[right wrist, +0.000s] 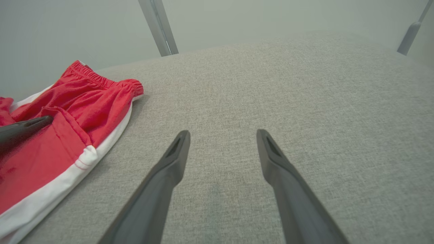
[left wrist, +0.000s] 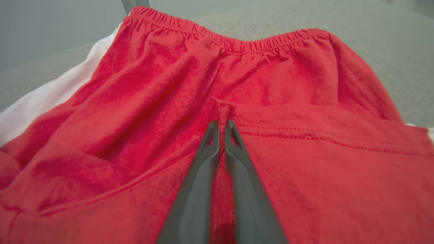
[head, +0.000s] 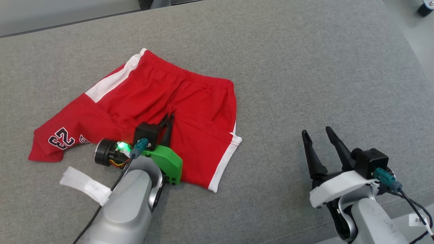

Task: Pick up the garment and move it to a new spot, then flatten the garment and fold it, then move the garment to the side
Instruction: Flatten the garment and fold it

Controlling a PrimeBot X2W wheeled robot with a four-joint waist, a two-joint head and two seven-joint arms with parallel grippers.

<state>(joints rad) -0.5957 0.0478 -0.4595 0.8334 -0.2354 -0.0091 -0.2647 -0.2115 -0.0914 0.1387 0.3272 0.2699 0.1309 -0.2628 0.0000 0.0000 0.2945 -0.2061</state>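
On shorts (head: 190, 98), left jaws apparently pinched.

A black-and-white number 23 (head: 61, 138), upside down in the head view, is printed near the hem of the red shorts (head: 190, 101) beside partly hidden letters (head: 84, 139) that I cannot read, while a small white label (head: 419, 220) at the lower right shows a 2 and an unclear mark.
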